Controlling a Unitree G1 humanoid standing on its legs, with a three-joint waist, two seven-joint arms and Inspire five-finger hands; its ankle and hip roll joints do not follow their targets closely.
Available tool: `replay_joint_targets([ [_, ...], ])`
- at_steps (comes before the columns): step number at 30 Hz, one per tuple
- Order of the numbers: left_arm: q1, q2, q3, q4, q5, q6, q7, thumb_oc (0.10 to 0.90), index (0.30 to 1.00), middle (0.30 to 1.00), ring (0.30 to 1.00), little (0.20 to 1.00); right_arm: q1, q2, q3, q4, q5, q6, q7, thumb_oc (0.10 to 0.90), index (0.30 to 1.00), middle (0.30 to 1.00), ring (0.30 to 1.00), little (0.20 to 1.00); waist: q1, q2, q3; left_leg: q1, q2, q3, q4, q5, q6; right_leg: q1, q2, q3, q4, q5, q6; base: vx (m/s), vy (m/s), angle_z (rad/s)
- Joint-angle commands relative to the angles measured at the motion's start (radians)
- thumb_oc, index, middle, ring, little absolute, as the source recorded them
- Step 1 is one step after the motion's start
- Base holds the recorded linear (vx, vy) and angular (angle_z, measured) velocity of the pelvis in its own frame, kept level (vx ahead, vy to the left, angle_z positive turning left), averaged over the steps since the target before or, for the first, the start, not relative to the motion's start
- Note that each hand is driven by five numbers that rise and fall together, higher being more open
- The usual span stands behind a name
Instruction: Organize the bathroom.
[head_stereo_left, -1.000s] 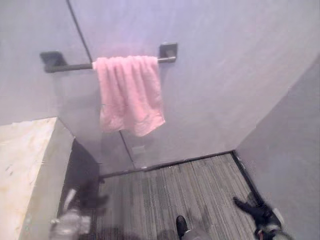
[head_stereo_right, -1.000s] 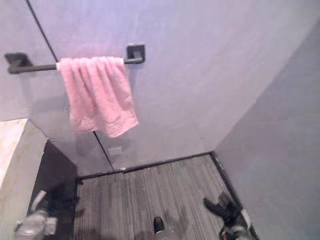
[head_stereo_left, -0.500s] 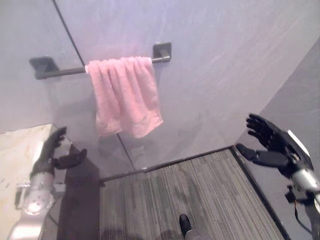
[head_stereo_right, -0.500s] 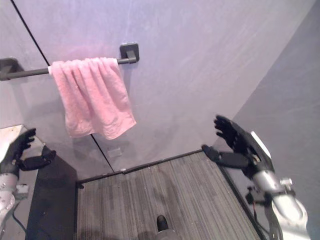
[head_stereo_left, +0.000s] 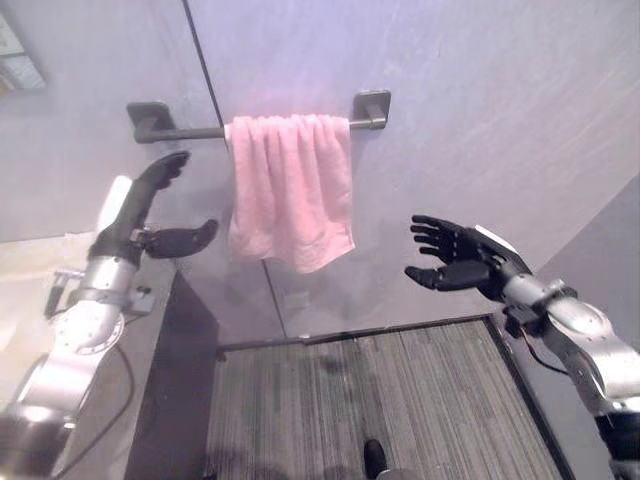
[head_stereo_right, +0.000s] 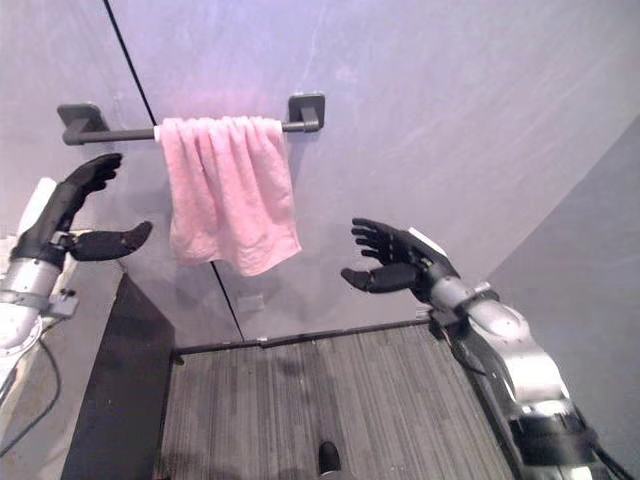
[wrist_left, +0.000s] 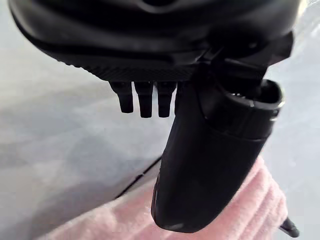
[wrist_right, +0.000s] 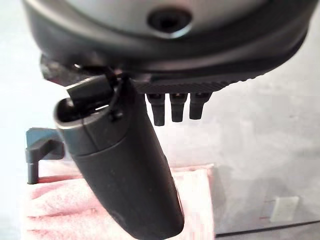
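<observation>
— Head views?
— A pink towel (head_stereo_left: 291, 190) hangs bunched over a dark rail (head_stereo_left: 195, 132) on the grey wall (head_stereo_left: 480, 90) (above a striped floor (head_stereo_right: 320, 400)). Left hand (head_stereo_left: 140, 222) and right hand (head_stereo_left: 458, 262) flank it, fingers spread, empty.
— Wrist views?
— Each shows straight fingers, towel beyond.

one pink towel (head_stereo_left: 290, 190), one towel bar (head_stereo_left: 190, 132), two hands
</observation>
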Motion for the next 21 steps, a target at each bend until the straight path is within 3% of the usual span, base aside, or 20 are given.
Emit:
replay_joint_targets([
  [1,-0.17,0.062,-0.015,-0.009,-0.147,0.035,0.006,0.8,0.9,0.9,0.9,0.9,-0.229,-0.076,0.005,0.024,0.072,-0.157,-0.088,0.8,0.9,0.9,0.9,0.9,0.015,-0.017,-0.076,-0.012,0.051,-0.041,0.073,-0.044,-0.006,-0.031,-0.061,-0.003,0.083,-0.065,0.123,0.0,0.0,0.0],
  [5,-0.239,-0.011,-0.084,0.023,-0.198,0.142,0.003,0.8,0.9,0.9,0.9,0.9,-0.354,-0.07,0.049,0.087,0.122,-0.158,-0.127,0.8,0.9,0.9,0.9,0.9,0.024,-0.026,-0.086,-0.006,0.059,-0.035,0.077,-0.05,-0.007,-0.022,-0.065,-0.004,0.08,-0.067,0.129,0.02,-0.01,0.01],
  [11,-0.304,-0.038,-0.126,0.077,-0.206,0.21,0.009,0.8,0.9,0.9,0.9,0.9,-0.441,-0.048,0.092,0.115,0.19,-0.098,-0.163,0.8,0.9,0.9,0.9,0.9,0.035,-0.026,-0.096,-0.013,0.063,-0.041,0.086,-0.053,-0.011,-0.015,-0.068,0.001,0.076,-0.071,0.131,0.0,0.0,0.0],
  [21,-0.383,-0.069,-0.188,0.1,-0.22,0.187,-0.022,0.8,0.9,0.9,0.9,0.9,-0.487,0.065,0.183,0.156,0.305,0.021,-0.177,0.8,0.9,0.9,0.9,0.9,0.052,-0.029,-0.103,-0.034,0.068,-0.055,0.103,-0.054,-0.019,-0.01,-0.072,0.012,0.069,-0.07,0.134,0.0,-0.001,0.04],
])
